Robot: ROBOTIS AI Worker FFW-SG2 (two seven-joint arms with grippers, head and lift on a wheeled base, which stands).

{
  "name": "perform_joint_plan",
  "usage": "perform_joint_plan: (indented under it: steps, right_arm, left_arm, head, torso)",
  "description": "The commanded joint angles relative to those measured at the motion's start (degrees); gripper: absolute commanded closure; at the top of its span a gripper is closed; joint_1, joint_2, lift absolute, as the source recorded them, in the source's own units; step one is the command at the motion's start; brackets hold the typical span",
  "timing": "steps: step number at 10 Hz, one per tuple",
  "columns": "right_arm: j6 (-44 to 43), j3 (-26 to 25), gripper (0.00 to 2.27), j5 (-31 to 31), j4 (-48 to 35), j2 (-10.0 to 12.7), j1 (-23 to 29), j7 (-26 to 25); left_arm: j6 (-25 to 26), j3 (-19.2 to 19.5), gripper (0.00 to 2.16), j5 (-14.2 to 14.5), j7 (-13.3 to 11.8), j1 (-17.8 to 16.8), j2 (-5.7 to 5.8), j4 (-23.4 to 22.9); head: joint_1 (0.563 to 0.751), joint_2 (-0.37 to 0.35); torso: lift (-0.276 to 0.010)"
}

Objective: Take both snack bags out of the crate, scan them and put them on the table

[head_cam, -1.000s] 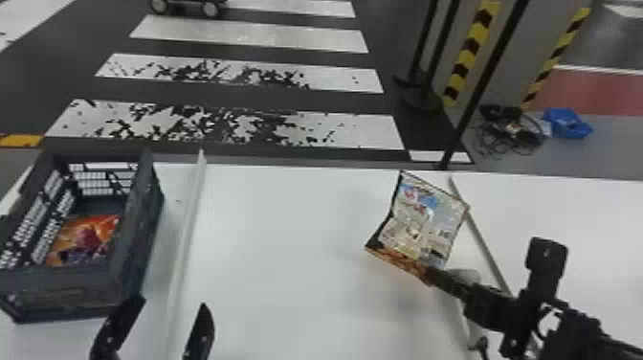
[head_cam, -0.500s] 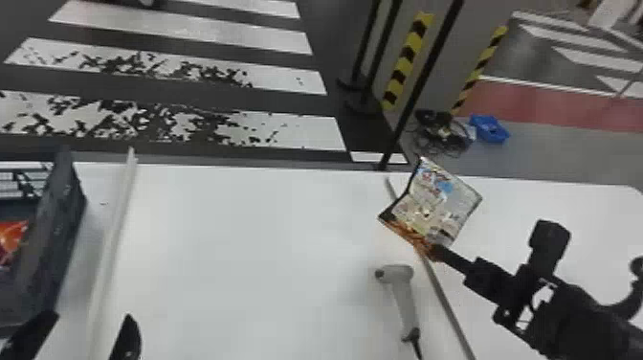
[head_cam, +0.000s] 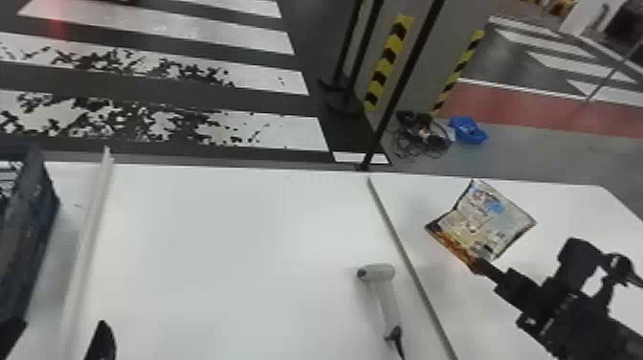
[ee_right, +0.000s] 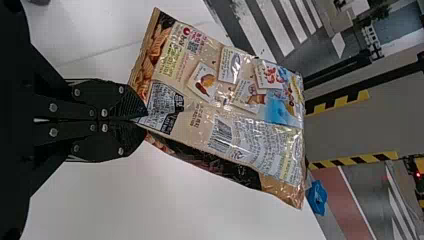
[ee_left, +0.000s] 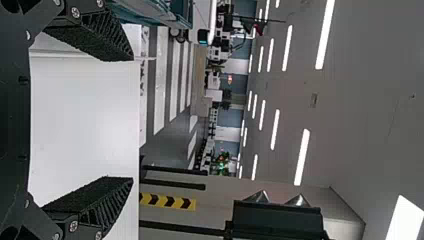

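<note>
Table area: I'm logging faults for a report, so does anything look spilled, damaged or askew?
Nothing stands out: the snack bag in the right gripper looks intact, though creased; the scanner lies on the table, and I see no spill.

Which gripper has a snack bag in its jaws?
The black right gripper, its jaws shut on the shiny beige snack bag; the black left gripper has open, empty jaws.

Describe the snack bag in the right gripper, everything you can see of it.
The snack bag is a plump, glossy pouch, apparently of plastic film, mostly tan with orange and dark areas and creased in places. Small pictures, text and a barcode cover its printed face. The right gripper's fingers pinch one end, holding it tilted above the table.
</note>
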Motion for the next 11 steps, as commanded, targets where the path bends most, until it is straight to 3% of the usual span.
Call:
perform_joint_plan:
  steps: [1,3,7,8,9,11]
  right_arm:
    - [-2.17,-0.22,2.25,0.41,4.56,-1.75,-0.79,-0.66]
    - [-6.39,0.13,2.25,1.56,10.27,-3.6,-1.94,-1.98]
    - [-7.79,0.66,2.18,2.52,14.14,-4.39,-2.9,-5.23]
    - [-7.97,0.75,1.47,2.52,14.22,-4.3,-2.9,-5.32]
    - [-7.97,1.01,0.07,2.52,14.14,-4.3,-2.73,-6.46]
    - [-10.96,0.75,0.03,2.7,13.78,-4.12,-2.2,-7.17]
  left_arm:
    - [0.0,0.02,0.15,0.0,-0.03,-0.01,0.0,0.0]
    - [0.0,0.02,0.15,0.09,0.05,-0.01,0.0,0.09]
    - [0.0,0.1,0.15,0.18,0.05,-0.19,-0.08,0.35]
    - [0.0,0.1,0.15,0.18,0.05,-0.28,-0.08,0.44]
    - [0.0,0.1,0.15,0.18,0.05,-0.28,-0.08,0.44]
    - [0.0,0.1,0.15,0.35,0.05,-0.28,0.0,0.44]
  head:
    - [0.695,-0.35]
    - [0.695,-0.35]
    - [0.695,-0.35]
    - [0.695,-0.35]
    - [0.695,-0.35]
    - [0.695,-0.35]
  torso:
    - [-0.094]
    - [-0.094]
    - [-0.094]
    - [-0.094]
    - [-0.094]
    - [-0.094]
